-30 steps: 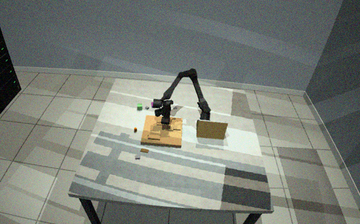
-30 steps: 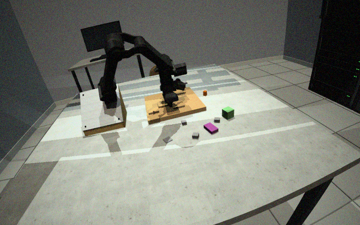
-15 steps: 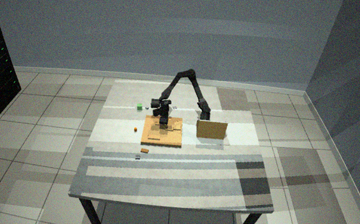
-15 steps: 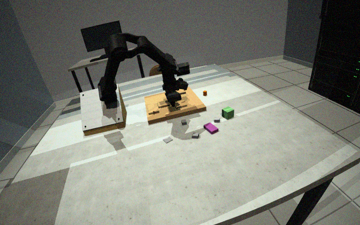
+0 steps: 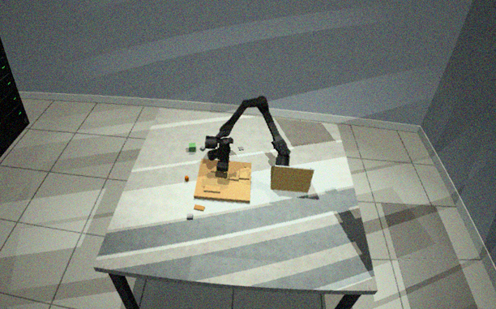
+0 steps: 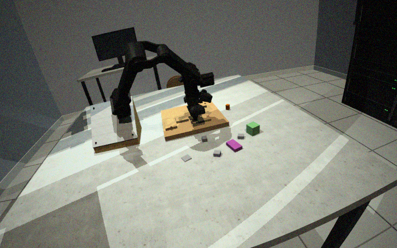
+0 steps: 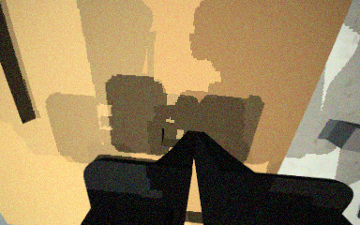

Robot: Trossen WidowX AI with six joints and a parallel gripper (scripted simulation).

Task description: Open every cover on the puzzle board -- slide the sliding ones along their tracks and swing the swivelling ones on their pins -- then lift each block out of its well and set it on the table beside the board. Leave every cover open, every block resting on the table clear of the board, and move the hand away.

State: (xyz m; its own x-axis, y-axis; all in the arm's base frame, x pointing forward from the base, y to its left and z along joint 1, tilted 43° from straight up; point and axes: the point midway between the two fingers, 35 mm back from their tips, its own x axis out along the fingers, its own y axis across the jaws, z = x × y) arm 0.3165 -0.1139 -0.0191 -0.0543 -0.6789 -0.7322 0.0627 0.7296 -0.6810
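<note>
The wooden puzzle board (image 5: 230, 192) (image 6: 217, 117) (image 7: 277, 42) lies flat on the table. My gripper (image 5: 220, 176) (image 6: 197, 120) (image 7: 194, 133) is shut and empty, pointing down low over the board's middle; whether its tips touch the board cannot be told. A wooden cover (image 5: 245, 173) shows right of the gripper in the top view. A raised wooden bar (image 5: 211, 191) lies near the front left of the board, and a dark bar (image 7: 16, 82) shows in the wrist view. Shadows and the hand hide how far the covers are open and whether any well holds a block.
On the table around the board are a green cube (image 5: 192, 147) (image 6: 253, 128), a magenta block (image 6: 234, 145), an orange cylinder (image 5: 186, 178) (image 6: 227, 107), an orange flat block (image 5: 199, 207) and several small grey pieces. An upright-sided box (image 5: 291, 179) (image 6: 101, 125) stands by the arm's base.
</note>
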